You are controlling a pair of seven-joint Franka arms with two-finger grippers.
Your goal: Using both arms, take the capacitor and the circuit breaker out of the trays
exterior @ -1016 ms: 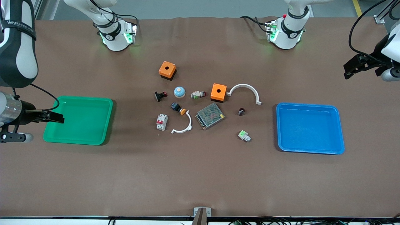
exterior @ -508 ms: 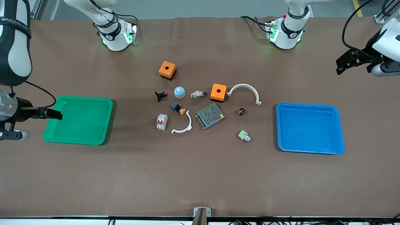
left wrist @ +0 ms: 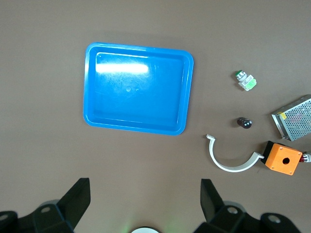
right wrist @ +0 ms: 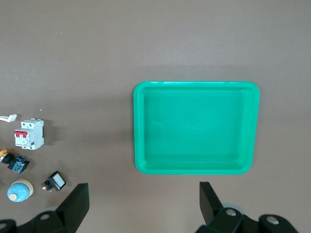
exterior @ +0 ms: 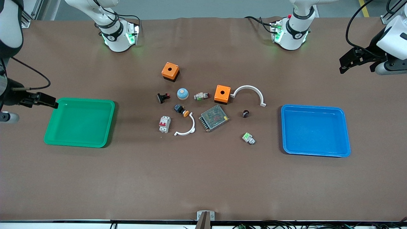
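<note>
A: Where do the two parts stand?

B: The capacitor (exterior: 245, 113) lies on the bare surface in the middle cluster, between the metal-mesh power supply (exterior: 214, 118) and the blue tray (exterior: 345, 133). The circuit breaker (exterior: 164, 124) lies flat at the cluster's other end, toward the green tray (exterior: 108, 124). Both trays hold nothing.

A: So the job looks finished?

B: I judge it so: neither part is in a tray, and nothing seems left to take out.

A: And the arms?

B: The right end effector (exterior: 39, 99) hangs over the surface's edge just beside the green tray's corner; the left end effector (exterior: 351, 60) hangs over the surface's edge at the left arm's end, well apart from the blue tray. Both have their fingers spread wide and carry nothing.

A: Any writing?

B: None I can read on the parts or trays.
</note>
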